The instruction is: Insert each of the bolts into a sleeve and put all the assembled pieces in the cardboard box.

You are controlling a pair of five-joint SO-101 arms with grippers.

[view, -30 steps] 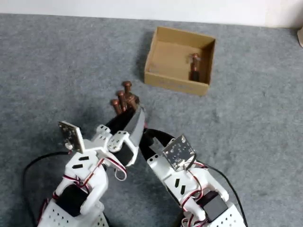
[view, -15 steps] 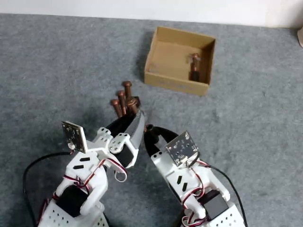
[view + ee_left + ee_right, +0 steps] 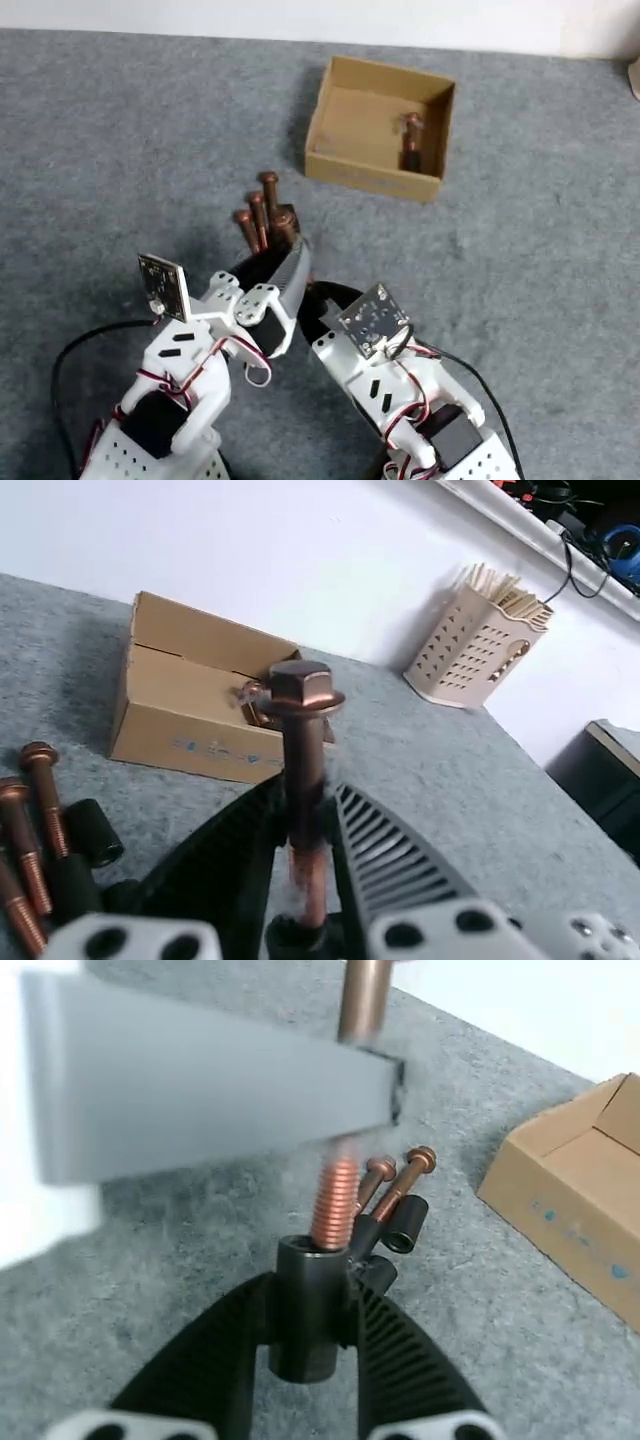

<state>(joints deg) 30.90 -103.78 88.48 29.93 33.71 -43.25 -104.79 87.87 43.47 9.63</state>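
Note:
My left gripper (image 3: 305, 880) is shut on a copper bolt (image 3: 303, 810), head up and shaft pointing down. In the right wrist view my right gripper (image 3: 307, 1335) is shut on a black sleeve (image 3: 306, 1310), held upright just below the bolt's threaded tip (image 3: 335, 1205), which sits at the sleeve's mouth. From above, both grippers meet near the held bolt (image 3: 285, 222). Several loose bolts (image 3: 255, 215) and black sleeves (image 3: 95, 832) lie on the carpet beside them. The cardboard box (image 3: 378, 128) stands farther back with one assembled piece (image 3: 412, 140) inside.
Grey carpet covers the table. A cream perforated holder with wooden sticks (image 3: 478, 640) stands by the white wall beyond the box. Open carpet lies to both sides of the arms.
The right arm has come down slightly, holding the sleeve beneath the bolt. The left arm has drawn slightly nearer with its bolt.

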